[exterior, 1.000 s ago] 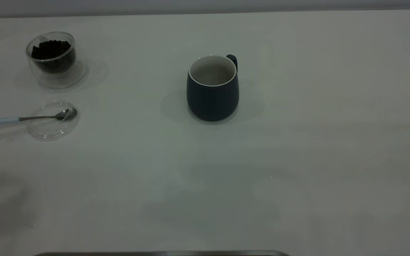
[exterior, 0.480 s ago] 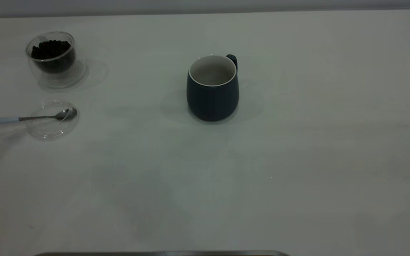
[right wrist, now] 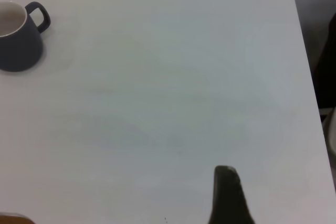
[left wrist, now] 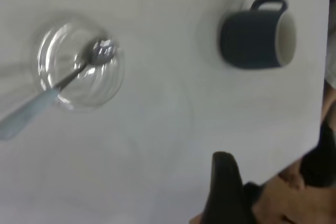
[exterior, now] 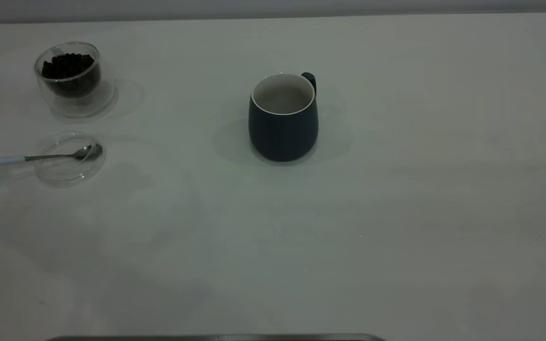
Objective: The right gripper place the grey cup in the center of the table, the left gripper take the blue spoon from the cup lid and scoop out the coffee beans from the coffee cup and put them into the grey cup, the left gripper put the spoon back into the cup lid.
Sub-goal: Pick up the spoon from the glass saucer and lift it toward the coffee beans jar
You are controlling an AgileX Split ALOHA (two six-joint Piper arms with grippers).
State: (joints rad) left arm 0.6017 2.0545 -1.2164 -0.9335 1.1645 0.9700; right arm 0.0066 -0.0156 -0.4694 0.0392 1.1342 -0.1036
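Looking from the arms' side, the exterior view shows the grey cup (exterior: 283, 117) already standing upright near the middle of the table (exterior: 396, 213), so I judge the spoon pick-up comes next. The blue spoon (exterior: 36, 157) lies with its bowl in the cup lid (exterior: 70, 160), its long axis running out over the lid's left rim; the coffee cup (exterior: 70, 78) of coffee beans (exterior: 68, 65) stands just beyond. Neither arm appears here.

From the left wrist view, the left gripper (left wrist: 224, 192) hangs well apart from the spoon; only one dark finger shows, so its spread cannot be told.

From the right wrist view, the right gripper (right wrist: 227, 195) sits far from the cup, likewise cut off.
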